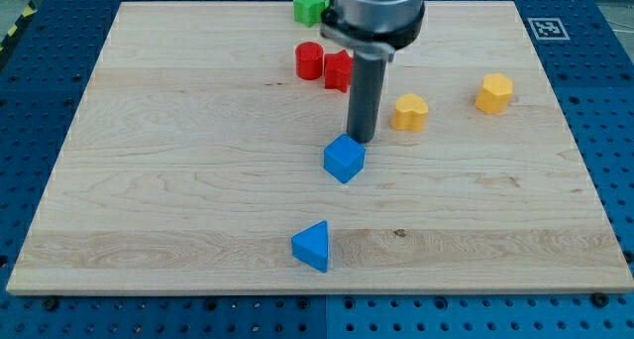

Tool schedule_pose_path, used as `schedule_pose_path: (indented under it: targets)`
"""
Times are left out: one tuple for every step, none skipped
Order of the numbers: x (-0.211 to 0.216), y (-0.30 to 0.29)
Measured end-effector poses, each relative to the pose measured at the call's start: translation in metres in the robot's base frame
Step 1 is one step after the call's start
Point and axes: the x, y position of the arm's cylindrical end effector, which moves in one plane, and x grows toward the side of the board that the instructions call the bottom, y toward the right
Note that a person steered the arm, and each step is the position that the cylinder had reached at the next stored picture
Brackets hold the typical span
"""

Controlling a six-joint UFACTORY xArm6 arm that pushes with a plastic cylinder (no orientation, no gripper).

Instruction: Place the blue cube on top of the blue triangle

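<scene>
My tip (363,141) sits right behind the blue cube (344,159), touching its upper right edge at mid-table (178,180). There's no pincer on this rod to open or close. The blue triangle (312,246) waits apart, toward the view's bottom, slightly left.

The counter (178,180) is pale wood with visible grain, smooth and matt. Around the counter lies a blue perforated base (614,131) that looks like painted metal. My rod is dark and smooth with a dull sheen, and my tip (363,141) looks the same. The blue cube (344,160), just below my tip, looks like matt plastic, as does the blue triangle (312,246) further below it.
</scene>
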Motion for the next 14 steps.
schedule_pose_path:
  targets:
    - [0.039, -0.01]
    - [0.088, -0.011]
    - [0.092, -0.011]
    - [0.092, -0.01]
    - [0.08, 0.011]
    - [0.049, 0.026]
    - [0.026, 0.029]
    - [0.024, 0.005]
    - [0.024, -0.036]
    - [0.024, -0.061]
    - [0.029, -0.07]
    - [0.029, -0.07]
    - [0.029, -0.064]
    - [0.029, -0.064]
